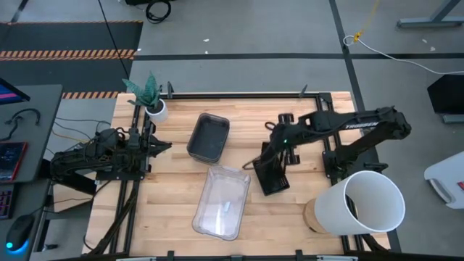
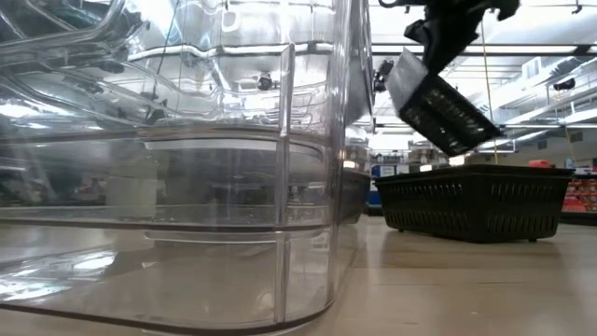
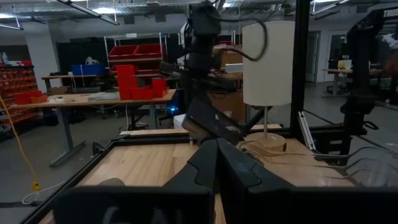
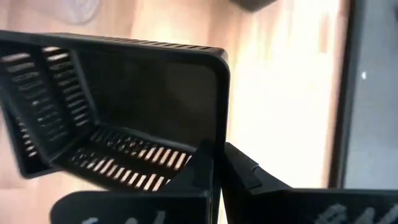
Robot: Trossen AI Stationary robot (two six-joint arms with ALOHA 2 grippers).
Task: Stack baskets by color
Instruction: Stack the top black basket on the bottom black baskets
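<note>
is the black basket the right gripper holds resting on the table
No, in the low view the black slatted basket hangs tilted in the air, pinched by the right gripper.

The high view looks straight down; the low view sits against the clear basket [image 2: 177, 159], both sharing it.

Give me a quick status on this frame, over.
Right gripper shut on black slatted basket, held tilted above table. Left gripper shut, empty, parked at left edge. Grey basket and clear basket on table. White lamp nearby.
</note>
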